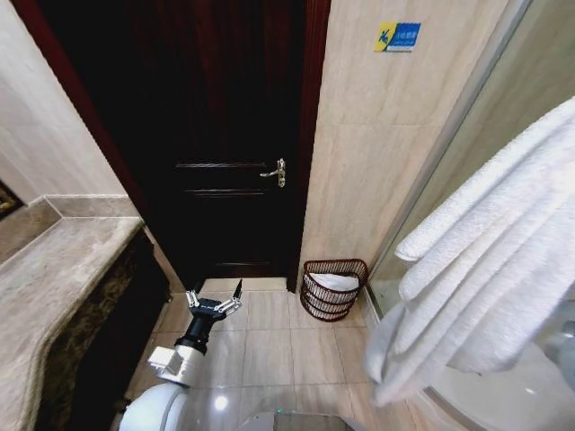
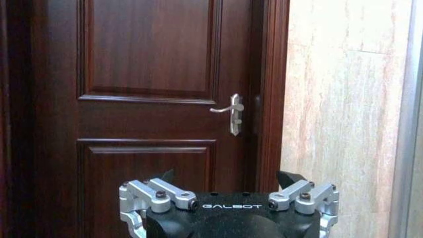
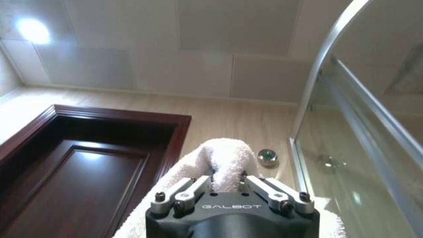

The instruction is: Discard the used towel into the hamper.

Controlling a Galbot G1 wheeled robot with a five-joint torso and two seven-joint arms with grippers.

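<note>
- The right gripper [image 3: 228, 186] is clamping a thick white terry towel [image 3: 221, 161], its two silver-linked jaws pressing in on a bunched fold, and it is pointing up toward the pale ceiling panels and the top of the dark wooden door frame [image 3: 168, 129].
- In the head view that same towel [image 1: 503, 260] is hanging in long folds across the right side, draping down close to the camera, with its lower end dangling above the beige floor tiles [image 1: 269, 341].
- The left gripper [image 1: 216, 301] is sitting low on the left over the floor tiles, its dark fingers spreading wide apart and gripping nothing.
- In the left wrist view the left gripper [image 2: 228, 178] is facing the dark reddish-brown panelled door [image 2: 148, 99], with the silver lever handle [image 2: 233, 111] ahead of it.
- The small round dark reddish-brown wicker hamper [image 1: 334, 289] is standing on the floor against the beige tiled wall [image 1: 377, 135], just right of the door and beside the glass shower partition [image 1: 449, 135]; something white is already lying inside it.
- The hamper is sitting well apart from both grippers, with the hanging towel nearer the camera and off to its right.
- A mottled grey-brown stone counter [image 1: 54, 278] is running along the left side, beside the left arm.
</note>
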